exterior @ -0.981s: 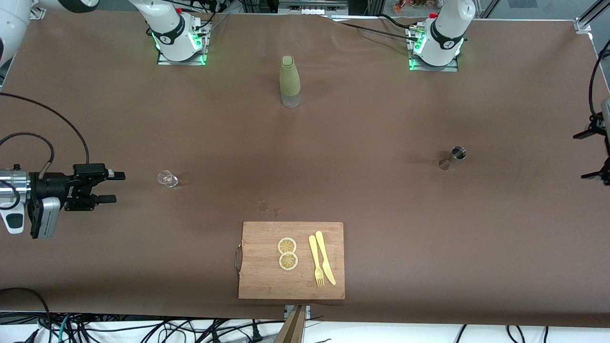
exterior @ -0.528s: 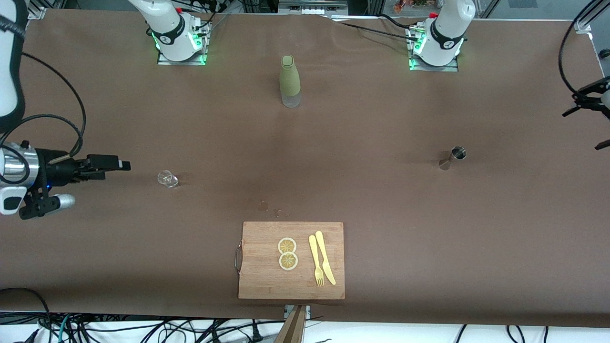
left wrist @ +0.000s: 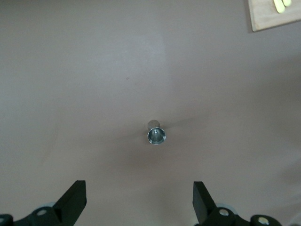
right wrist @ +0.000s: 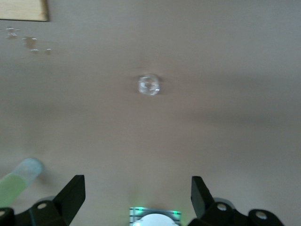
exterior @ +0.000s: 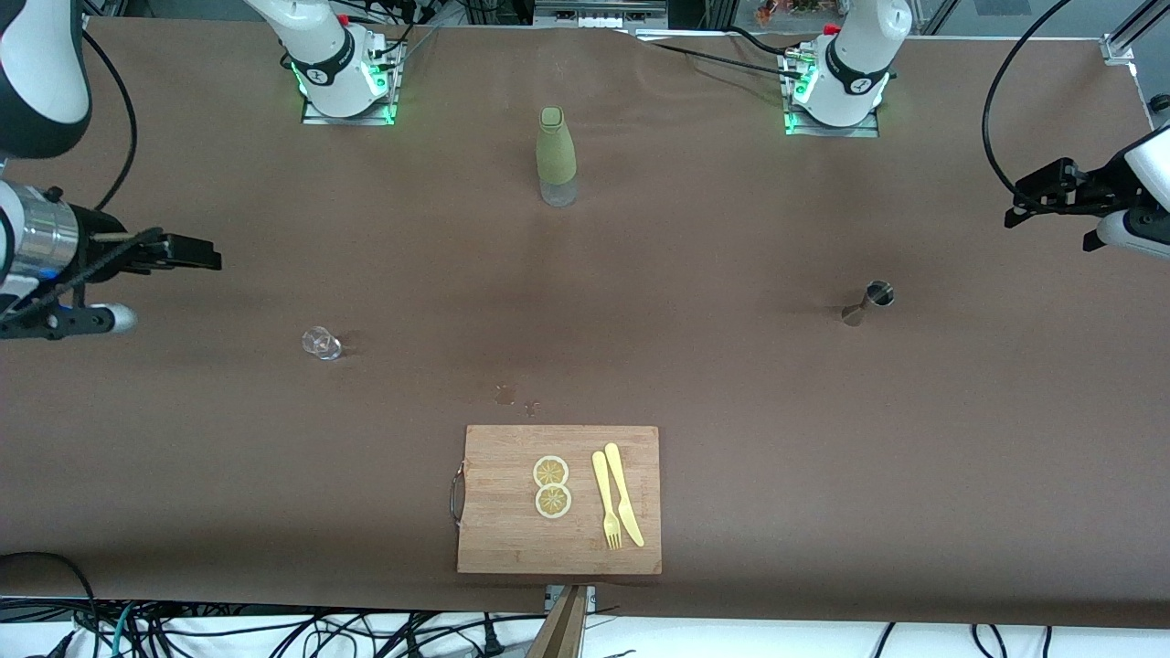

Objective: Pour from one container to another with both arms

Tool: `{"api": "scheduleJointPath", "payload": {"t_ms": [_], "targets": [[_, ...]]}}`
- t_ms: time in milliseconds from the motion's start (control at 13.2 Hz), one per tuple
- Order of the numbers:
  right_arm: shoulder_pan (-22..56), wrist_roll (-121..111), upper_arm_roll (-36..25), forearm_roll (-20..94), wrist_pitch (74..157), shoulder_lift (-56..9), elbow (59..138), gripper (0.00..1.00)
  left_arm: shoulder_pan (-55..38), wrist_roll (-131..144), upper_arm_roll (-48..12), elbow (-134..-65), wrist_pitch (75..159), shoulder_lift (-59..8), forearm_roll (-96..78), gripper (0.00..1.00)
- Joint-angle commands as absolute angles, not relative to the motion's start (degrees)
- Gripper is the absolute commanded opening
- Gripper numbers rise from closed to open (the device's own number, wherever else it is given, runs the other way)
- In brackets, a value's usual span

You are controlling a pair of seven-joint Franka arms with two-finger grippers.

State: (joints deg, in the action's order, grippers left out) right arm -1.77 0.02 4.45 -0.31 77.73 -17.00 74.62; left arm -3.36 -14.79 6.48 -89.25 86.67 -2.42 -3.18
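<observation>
A small clear glass (exterior: 321,343) stands on the brown table toward the right arm's end; it also shows in the right wrist view (right wrist: 149,85). A metal jigger (exterior: 868,302) stands toward the left arm's end, and the left wrist view looks into its mouth (left wrist: 156,134). My right gripper (exterior: 196,254) hangs open over bare table at its end, apart from the glass, nothing between its fingers (right wrist: 73,195). My left gripper (exterior: 1028,206) hangs open over bare table at its end, apart from the jigger, fingers (left wrist: 202,202) wide.
A green bottle (exterior: 556,155) with a clear base stands between the two arm bases. A wooden cutting board (exterior: 494,539) near the front edge carries two lemon slices (exterior: 552,486), a yellow fork (exterior: 605,503) and a knife (exterior: 623,493). Small wet spots (exterior: 512,396) lie above the board in the front view.
The right gripper has turned and swung toward the bases' side, away from the glass. The left gripper has come in from the table's end and now shows fully.
</observation>
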Motion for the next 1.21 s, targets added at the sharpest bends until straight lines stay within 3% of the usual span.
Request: {"api": "scheduleJointPath", "payload": {"t_ms": [0, 528, 1132], "targets": [[-1.84, 0.97, 4.48, -6.74, 79.10, -11.53, 77.43, 1.00, -3.43, -12.04, 6.33, -91.23, 87.45, -0.62, -1.58, 1.00], [-1.93, 3.93, 4.22, -6.16, 82.18, -7.65, 80.33, 1.00, -3.08, -11.87, 6.33, -91.14, 87.36, -0.70, -1.76, 1.00], [-2.11, 7.65, 4.39, -3.16, 82.35, -9.23, 78.92, 1.00, -2.99, -11.95, 6.33, -90.97, 87.36, -0.70, -1.67, 1.00]]}}
